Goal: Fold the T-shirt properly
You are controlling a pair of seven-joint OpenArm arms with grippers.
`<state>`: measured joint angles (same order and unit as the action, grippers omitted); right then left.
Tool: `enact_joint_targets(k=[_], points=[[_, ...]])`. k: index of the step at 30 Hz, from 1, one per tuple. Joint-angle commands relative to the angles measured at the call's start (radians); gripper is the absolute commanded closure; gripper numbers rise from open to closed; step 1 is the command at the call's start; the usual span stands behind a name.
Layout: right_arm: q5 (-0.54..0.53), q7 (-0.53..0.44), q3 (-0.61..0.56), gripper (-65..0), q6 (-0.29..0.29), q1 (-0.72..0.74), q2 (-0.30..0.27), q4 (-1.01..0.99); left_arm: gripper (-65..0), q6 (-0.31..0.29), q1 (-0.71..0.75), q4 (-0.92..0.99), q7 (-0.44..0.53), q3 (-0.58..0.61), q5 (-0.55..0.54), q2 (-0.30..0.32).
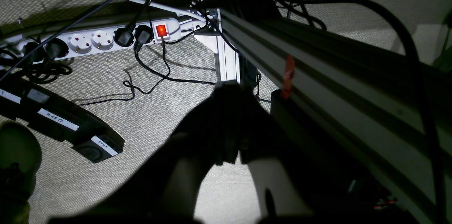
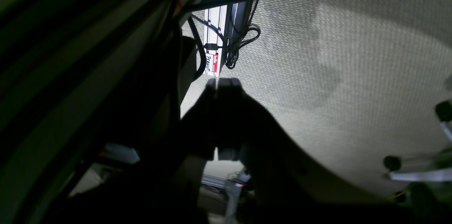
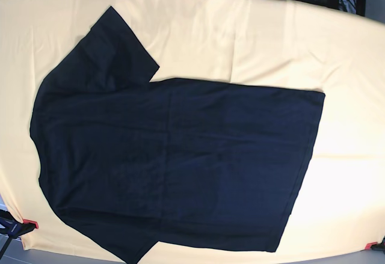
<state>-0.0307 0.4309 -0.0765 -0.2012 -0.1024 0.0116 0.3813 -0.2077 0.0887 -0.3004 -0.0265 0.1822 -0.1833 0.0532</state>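
T-shirt (image 3: 180, 162) flat, unfolded on yellow cloth (image 3: 271, 41), collar toward 9 o'clock; 0 folds done; left gripper (image 1: 227, 90) and right gripper (image 2: 224, 84) closed, empty, beside table.

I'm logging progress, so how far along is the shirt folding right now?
Nothing looks folded yet: the T-shirt lies spread flat on the yellow cloth, one sleeve out at the upper left. Nothing is in hand: the left claw and right claw are both shut and empty, hanging beside the frame rail over the carpeted floor. All the folds remain.
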Motion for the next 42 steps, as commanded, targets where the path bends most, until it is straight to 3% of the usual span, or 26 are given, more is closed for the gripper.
enact_joint_targets(k=[1,20,22,25,30,34,42], points=[[0.011,0.003,-0.002,0.0,-0.009,0.019,0.002,0.018,0.0,-0.010,0.000,-0.007,0.003,0.001,-0.001,0.002],[0.029,-0.003,-0.002,0.0,0.006,0.019,0.002,0.018,0.0,-0.010,0.000,-0.007,-0.003,0.001,-0.001,0.002],[0.065,0.010,-0.002,0.0,-0.010,0.019,0.002,0.018,0.0,-0.010,0.000,-0.008,-0.030,0.001,0.000,0.003],[0.092,0.105,-0.002,0.0,-0.011,0.013,0.002,0.045,0.0,-0.013,0.004,-0.023,-0.126,0.001,-0.001,0.011],[0.091,0.219,-0.002,0.0,-0.018,-0.095,-0.012,0.222,0.0,-0.089,0.106,-0.174,-0.262,0.001,-0.002,0.065],[0.069,0.241,-0.002,0.0,-0.085,-0.229,-0.039,0.370,0.0,-0.089,0.240,-0.338,-0.271,0.001,-0.026,0.116],[-0.105,0.338,-0.002,0.0,-0.212,-0.480,-0.101,0.650,0.0,-0.093,0.480,-0.673,-0.378,0.001,-0.156,0.254]])
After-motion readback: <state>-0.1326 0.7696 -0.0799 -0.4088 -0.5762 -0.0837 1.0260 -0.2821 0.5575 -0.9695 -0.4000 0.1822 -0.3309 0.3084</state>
